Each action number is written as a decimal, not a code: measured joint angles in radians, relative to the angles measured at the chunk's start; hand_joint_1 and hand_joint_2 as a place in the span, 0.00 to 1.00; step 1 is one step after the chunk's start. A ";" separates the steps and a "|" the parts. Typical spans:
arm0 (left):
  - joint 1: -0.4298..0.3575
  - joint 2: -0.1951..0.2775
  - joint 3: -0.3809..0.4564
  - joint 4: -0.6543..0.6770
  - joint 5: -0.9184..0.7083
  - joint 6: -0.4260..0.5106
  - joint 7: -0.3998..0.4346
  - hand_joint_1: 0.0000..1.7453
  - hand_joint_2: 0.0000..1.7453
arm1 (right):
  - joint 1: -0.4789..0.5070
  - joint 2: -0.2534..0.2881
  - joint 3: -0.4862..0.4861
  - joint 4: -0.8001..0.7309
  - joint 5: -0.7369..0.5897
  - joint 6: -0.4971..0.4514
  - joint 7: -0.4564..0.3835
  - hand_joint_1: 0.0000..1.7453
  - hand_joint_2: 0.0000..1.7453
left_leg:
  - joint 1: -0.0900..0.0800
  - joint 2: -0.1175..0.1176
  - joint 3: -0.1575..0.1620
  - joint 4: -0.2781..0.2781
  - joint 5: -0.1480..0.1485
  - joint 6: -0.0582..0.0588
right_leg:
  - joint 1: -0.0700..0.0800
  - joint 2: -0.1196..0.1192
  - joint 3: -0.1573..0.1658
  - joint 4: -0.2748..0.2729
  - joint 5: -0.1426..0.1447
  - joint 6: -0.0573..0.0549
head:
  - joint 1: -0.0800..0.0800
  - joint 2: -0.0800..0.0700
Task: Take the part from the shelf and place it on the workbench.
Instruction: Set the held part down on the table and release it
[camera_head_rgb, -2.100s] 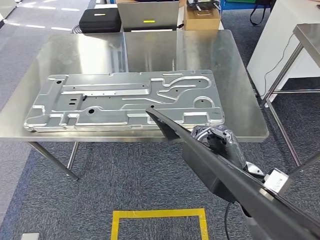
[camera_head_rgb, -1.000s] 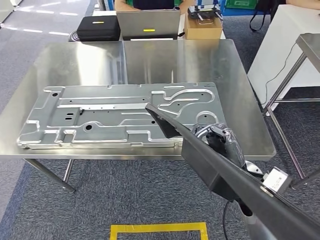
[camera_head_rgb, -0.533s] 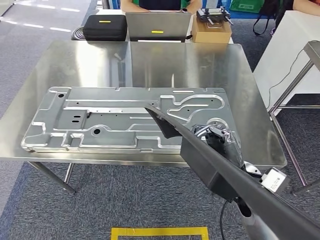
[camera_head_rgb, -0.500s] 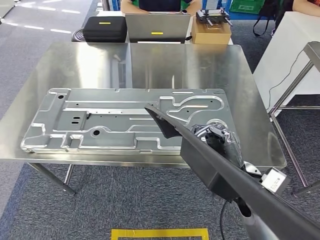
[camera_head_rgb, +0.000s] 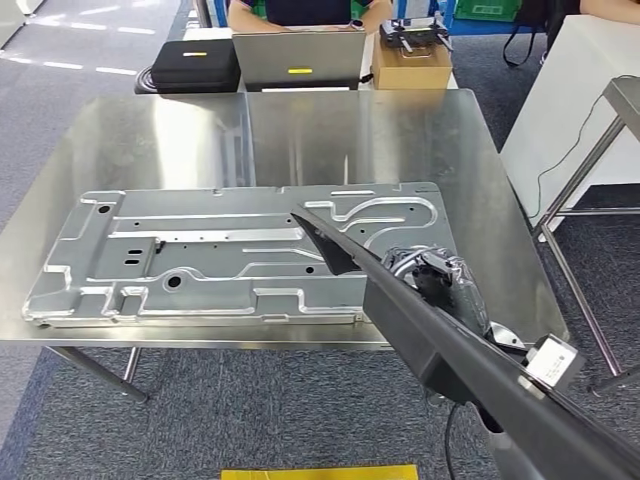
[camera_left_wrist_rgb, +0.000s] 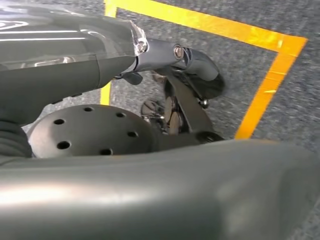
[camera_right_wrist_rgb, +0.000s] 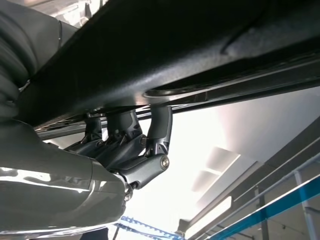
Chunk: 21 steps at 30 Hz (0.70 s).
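A long black part runs from the lower right up to a pointed tip over the front of the steel workbench. My right hand grips it from below, near the bench's front right edge. In the right wrist view its dark fingers curl up against the underside of the black part. A large stamped metal panel lies flat on the bench under the tip. My left hand hangs over the carpet with nothing in it and its fingers apart.
Behind the bench stand a laptop, a black case and a cardboard box, with a person seated there. A white table and a steel frame are at the right. Yellow floor tape lies below.
The whole view has shifted: the bench looms nearer and lower, and the yellow floor square has slid almost out at the bottom. The black part stays in my right hand's grip.
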 joint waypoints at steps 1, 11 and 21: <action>0.000 0.000 0.000 0.000 0.000 0.000 -0.001 0.00 1.00 | -0.001 0.000 0.000 0.000 0.000 0.001 0.000 1.00 1.00 | -0.003 0.000 0.019 -0.044 0.018 0.006 | 0.001 0.001 0.005 -0.001 -0.005 0.004 | 0.000 0.000; -0.005 0.001 0.000 0.000 -0.002 -0.001 -0.006 0.00 1.00 | -0.022 0.000 0.000 -0.003 -0.001 0.010 0.001 1.00 1.00 | -0.001 0.002 0.074 -0.117 -0.008 0.037 | 0.001 0.001 -0.130 0.243 -0.107 0.041 | 0.001 0.000; -0.013 0.002 -0.007 0.000 -0.040 -0.005 -0.006 0.00 1.00 | -0.205 0.011 0.015 0.099 -0.022 0.008 0.124 1.00 1.00 | -0.010 -0.001 0.105 -0.115 -0.040 0.026 | 0.003 0.008 -0.070 0.003 0.058 0.021 | 0.014 0.000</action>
